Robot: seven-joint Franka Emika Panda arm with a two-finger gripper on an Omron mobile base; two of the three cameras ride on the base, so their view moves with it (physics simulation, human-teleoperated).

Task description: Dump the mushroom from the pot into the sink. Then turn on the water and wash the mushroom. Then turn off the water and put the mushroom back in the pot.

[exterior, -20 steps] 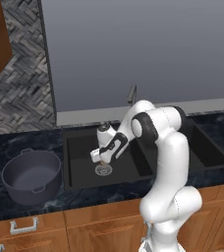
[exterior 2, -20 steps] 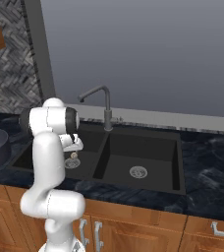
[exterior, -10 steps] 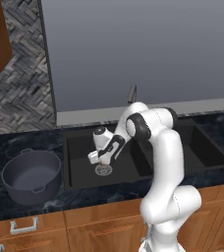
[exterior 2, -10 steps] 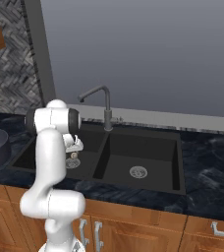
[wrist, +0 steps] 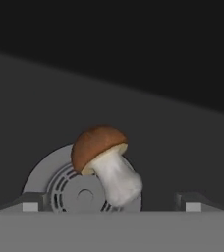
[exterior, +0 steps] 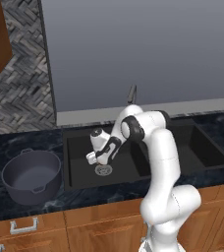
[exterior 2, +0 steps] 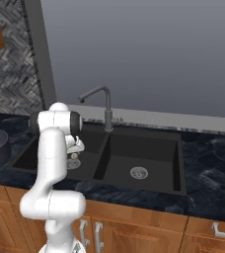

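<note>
The mushroom [wrist: 105, 165], brown cap and whitish stem, lies tilted on the round silver drain [wrist: 70, 189] in the left basin of the black sink [exterior: 77, 147]. My gripper [wrist: 111, 203] hangs low over it, open. Its two fingertips [wrist: 29, 202] stand wide apart on either side of the stem without touching it. From the left base view my gripper [exterior: 97, 157] sits just above the drain [exterior: 103, 170]. The dark pot [exterior: 33, 176] stands upright on the counter left of the sink. No water runs from the grey faucet [exterior 2: 104, 101].
The sink's right basin [exterior 2: 149, 148] has its own drain [exterior 2: 139, 172]. Dark marble counter [exterior 2: 208, 168] runs around the sink, with wooden cabinet fronts [exterior: 99, 226] below. A grey wall panel rises behind the faucet.
My gripper has gone down and a little to the left inside the left basin, closer to the drain. Its jaws have stayed open. The pot has not moved.
</note>
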